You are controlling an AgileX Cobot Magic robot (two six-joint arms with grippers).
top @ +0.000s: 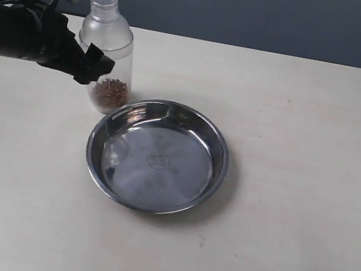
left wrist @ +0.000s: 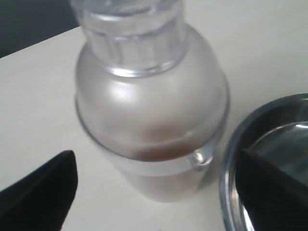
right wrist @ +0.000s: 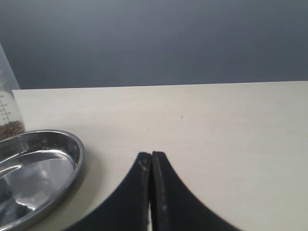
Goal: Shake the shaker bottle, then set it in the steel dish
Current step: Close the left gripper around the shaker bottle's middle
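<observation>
The shaker bottle [top: 108,48] stands upright on the table just behind and left of the steel dish [top: 154,172], with brown granules at its bottom. My left gripper [top: 100,64] is open at the bottle's body, one black finger [left wrist: 43,192] on each side of it and apart from it in the left wrist view. Close up, the bottle [left wrist: 149,106] fills that view, with the dish's rim [left wrist: 230,183] beside it. My right gripper [right wrist: 151,156] is shut on nothing, high over the table to the right of the dish [right wrist: 38,159]. The exterior view does not show this gripper.
The beige table [top: 305,128] stretches wide to the right and front of the dish. A dark wall runs behind the table's far edge. The left arm's black body [top: 18,34] reaches in from the left edge.
</observation>
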